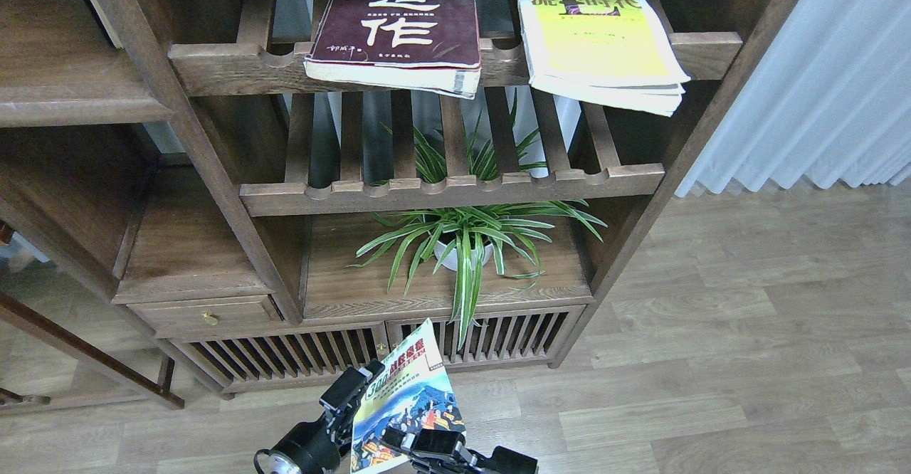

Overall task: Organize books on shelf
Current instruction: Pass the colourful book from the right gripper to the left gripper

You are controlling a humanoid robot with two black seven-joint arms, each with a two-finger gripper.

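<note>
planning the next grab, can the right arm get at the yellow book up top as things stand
Probably not yet. The right claw sits low, at the "300" book, which the left claw also holds. The yellow book lies high on the slatted rack, far above, with a plant and an empty slatted rack between them.

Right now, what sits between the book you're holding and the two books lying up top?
In the head view, a striped green plant in a white pot and an empty slatted rack lie between.
</note>
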